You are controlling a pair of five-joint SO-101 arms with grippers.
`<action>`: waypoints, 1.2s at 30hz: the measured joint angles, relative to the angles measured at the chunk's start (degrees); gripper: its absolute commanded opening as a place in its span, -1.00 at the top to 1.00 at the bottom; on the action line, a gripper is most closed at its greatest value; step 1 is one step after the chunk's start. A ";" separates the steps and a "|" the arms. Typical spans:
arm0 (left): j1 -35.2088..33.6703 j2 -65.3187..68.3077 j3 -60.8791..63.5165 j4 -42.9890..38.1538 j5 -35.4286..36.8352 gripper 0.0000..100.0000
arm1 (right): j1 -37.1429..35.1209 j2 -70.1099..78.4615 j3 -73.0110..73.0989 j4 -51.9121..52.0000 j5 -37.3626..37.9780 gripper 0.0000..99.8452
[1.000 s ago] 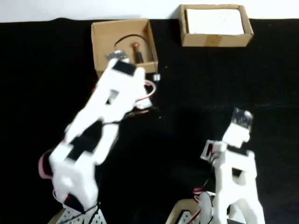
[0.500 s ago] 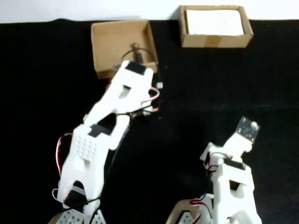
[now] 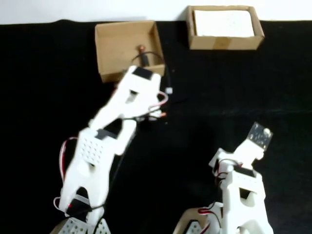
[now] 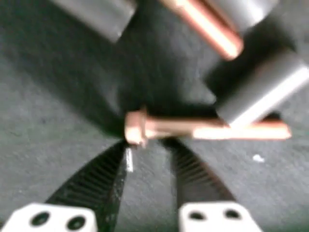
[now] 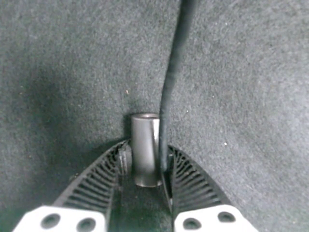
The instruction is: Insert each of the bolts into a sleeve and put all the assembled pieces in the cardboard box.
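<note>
A copper bolt (image 4: 203,129) lies flat on the black cloth, its head just past the tips of my left gripper (image 4: 147,147), which is open with nothing between its fingers. One grey sleeve (image 4: 260,89) touches that bolt; another sleeve (image 4: 244,7) has a bolt (image 4: 203,24) beside it. My right gripper (image 5: 145,159) is shut on a dark grey sleeve (image 5: 145,147) just above the cloth. From above, the left arm (image 3: 134,95) stretches toward the cardboard box (image 3: 114,48), which holds an assembled piece (image 3: 143,54). The right gripper (image 3: 257,135) is at the lower right.
A second cardboard box (image 3: 222,41) with a white sheet in it stands at the back right. A black cable (image 5: 174,72) runs along the held sleeve. Red and white wires (image 3: 156,105) hang beside the left arm, and a copper bolt tip (image 3: 161,115) shows there.
The left arm has drawn back from over the cardboard box and come down toward the cloth in front of it. The right gripper has stayed where it was.
</note>
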 measured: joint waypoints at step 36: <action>-0.26 0.62 -10.46 6.59 16.26 0.47 | 0.00 0.00 0.00 0.00 0.00 0.99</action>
